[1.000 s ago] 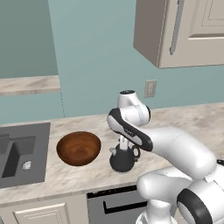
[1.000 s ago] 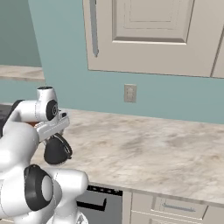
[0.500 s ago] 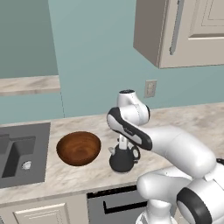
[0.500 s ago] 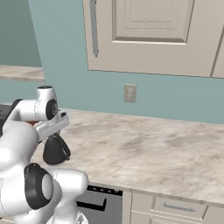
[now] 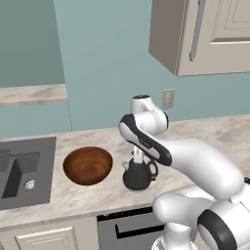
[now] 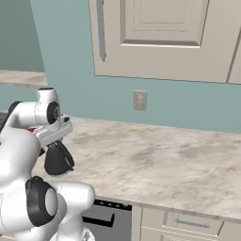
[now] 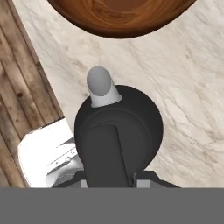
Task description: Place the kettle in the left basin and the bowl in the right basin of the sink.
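The small black kettle (image 5: 138, 176) is held just above the marble counter, right of the wide reddish-brown bowl (image 5: 88, 165). My gripper (image 5: 138, 158) comes down from above and is shut on the kettle's looped handle. In the hand view the kettle (image 7: 118, 127) lies under my gripper (image 7: 110, 183), its handle between the fingertips and its grey spout towards the bowl (image 7: 120, 11). From the right base view the kettle (image 6: 57, 160) sits partly hidden behind my arm. The dark grey sink (image 5: 46, 166) lies left of the bowl; its near basin (image 5: 19, 176) has a silver drain.
The counter (image 6: 155, 164) stretches to the right of the kettle, with a wall outlet (image 6: 140, 100) and upper cabinets (image 6: 160, 37) above it. A dark appliance front (image 5: 127, 227) sits below the counter edge, near my base.
The jaws have closed from wide open onto the kettle's handle. The arm and the kettle have moved up a little; the bowl has stayed where it was.
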{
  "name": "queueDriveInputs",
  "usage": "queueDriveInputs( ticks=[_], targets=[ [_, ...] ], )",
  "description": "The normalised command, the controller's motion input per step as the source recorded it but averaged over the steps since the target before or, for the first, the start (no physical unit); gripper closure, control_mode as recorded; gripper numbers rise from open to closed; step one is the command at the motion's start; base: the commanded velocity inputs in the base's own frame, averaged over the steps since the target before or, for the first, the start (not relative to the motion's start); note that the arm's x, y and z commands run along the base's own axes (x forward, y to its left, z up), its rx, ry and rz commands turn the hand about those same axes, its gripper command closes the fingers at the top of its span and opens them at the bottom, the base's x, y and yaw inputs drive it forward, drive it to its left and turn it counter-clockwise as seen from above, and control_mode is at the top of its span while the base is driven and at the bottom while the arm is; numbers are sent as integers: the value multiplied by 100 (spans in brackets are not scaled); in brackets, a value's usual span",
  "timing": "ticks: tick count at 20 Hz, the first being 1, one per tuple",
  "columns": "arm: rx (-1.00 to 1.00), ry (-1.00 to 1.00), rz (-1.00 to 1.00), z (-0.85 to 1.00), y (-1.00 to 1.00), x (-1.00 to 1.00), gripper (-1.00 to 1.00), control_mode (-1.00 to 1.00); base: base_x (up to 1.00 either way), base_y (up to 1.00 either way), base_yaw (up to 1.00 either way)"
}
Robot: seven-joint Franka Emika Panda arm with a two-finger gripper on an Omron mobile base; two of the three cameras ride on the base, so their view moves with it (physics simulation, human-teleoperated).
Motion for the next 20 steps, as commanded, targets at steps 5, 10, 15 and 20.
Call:
queueDriveInputs(
  ticks=[5,10,15,20],
  targets=[
    [-3,0,1,41,0,-24,100,-100,0,0,0],
    [-1,0,2,27,0,-22,100,100,-6,0,0],
    [0,0,0,0,0,0,100,100,-25,0,0],
    [0,0,0,0,0,0,100,100,0,0,0]
  ],
)
